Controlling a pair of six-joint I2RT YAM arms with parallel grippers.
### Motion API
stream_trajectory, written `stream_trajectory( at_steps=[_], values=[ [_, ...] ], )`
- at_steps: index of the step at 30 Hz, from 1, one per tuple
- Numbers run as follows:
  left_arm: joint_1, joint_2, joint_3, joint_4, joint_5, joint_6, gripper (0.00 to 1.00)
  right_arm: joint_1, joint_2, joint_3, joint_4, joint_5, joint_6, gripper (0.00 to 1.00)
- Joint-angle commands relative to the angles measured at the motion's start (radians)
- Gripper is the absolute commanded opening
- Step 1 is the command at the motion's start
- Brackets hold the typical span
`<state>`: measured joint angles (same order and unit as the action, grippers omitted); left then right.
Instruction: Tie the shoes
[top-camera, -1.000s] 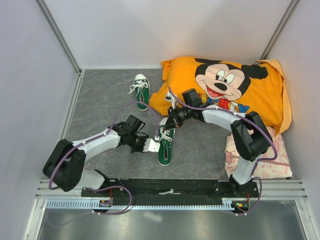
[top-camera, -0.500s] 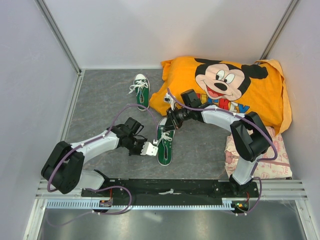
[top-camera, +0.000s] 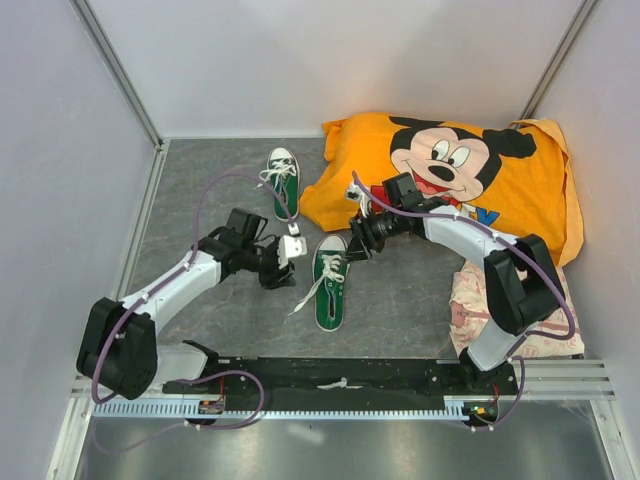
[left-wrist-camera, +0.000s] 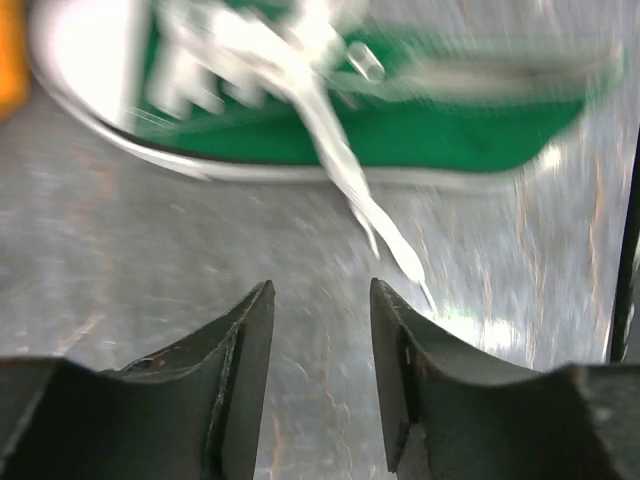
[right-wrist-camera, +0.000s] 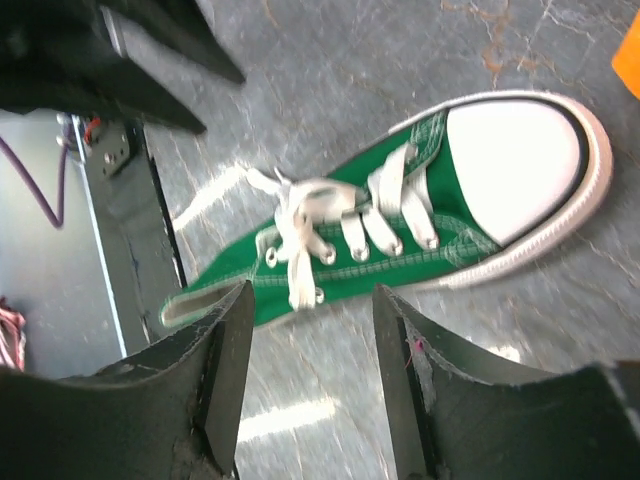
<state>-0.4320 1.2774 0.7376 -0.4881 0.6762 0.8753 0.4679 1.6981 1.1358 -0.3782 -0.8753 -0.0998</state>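
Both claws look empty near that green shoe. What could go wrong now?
The loose lace lies flat on the table, so the open left gripper may miss it. Nothing pins the near shoe; a tug could drag it. The right gripper hovers close by, so the two might bump.

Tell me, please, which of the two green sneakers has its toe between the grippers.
The near sneaker, toe between the left gripper and right gripper; the far sneaker lies beyond them beside the orange pillow.
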Motion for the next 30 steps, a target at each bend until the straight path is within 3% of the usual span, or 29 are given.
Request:
stream_trajectory(
  at_steps=[1,9,24,30],
  values=[
    [0.013,0.043,0.120,0.190,0.100,-0.388,0.54,-0.002,-0.054,-0.025,-0.120,-0.019,-0.155,0.59],
    [0.015,0.233,0.189,0.359,0.135,-0.921,0.60,0.024,-0.017,-0.067,-0.047,-0.024,-0.161,0.56],
    [0.015,0.352,0.148,0.469,0.102,-1.213,0.64,0.066,0.035,-0.119,0.079,-0.027,-0.077,0.55],
    [0.012,0.385,0.132,0.529,0.118,-1.286,0.65,0.077,0.029,-0.137,0.140,-0.039,-0.022,0.47]
  ],
)
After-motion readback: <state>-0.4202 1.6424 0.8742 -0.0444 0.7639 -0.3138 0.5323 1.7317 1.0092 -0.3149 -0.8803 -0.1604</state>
